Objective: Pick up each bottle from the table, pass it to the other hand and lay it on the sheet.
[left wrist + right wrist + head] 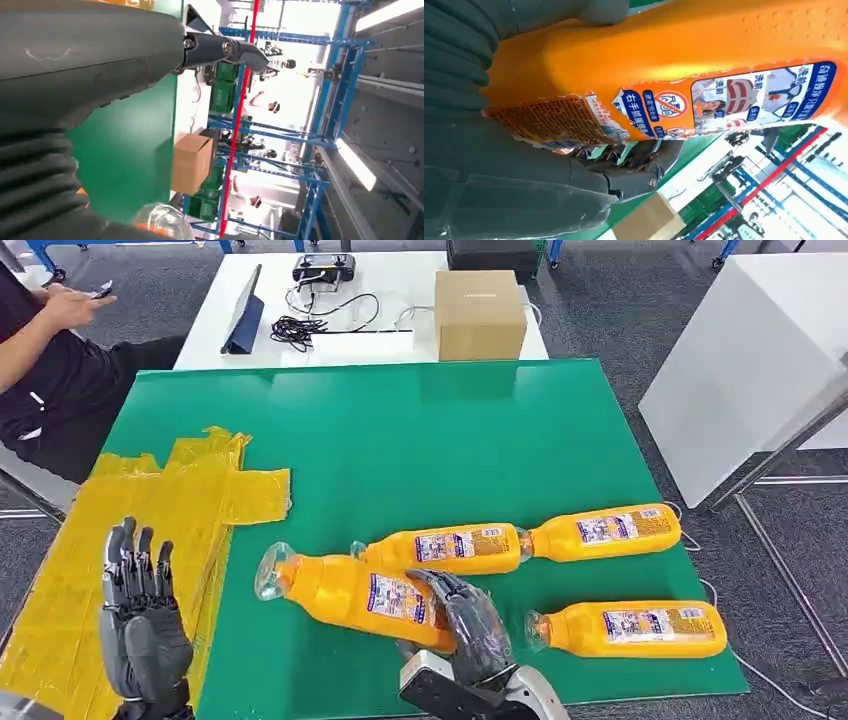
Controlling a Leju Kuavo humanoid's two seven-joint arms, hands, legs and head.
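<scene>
My right hand (470, 625) grips an orange bottle (345, 592) with a clear cap, tilted above the green table (400, 440) near its front edge; the right wrist view shows my fingers (634, 167) wrapped under the labelled bottle (704, 60). My left hand (140, 615) is raised, open, fingers spread, over the yellow sheet (110, 530) at the table's left. Three more orange bottles lie on the table: one (445, 548) just behind the held one, one (605, 531) to its right, one (625, 629) near the front right.
A cardboard box (480, 313), a tablet (243, 315) and cables lie on the white table behind. A person in black (45, 370) sits at the far left. A white cabinet (750, 370) stands to the right.
</scene>
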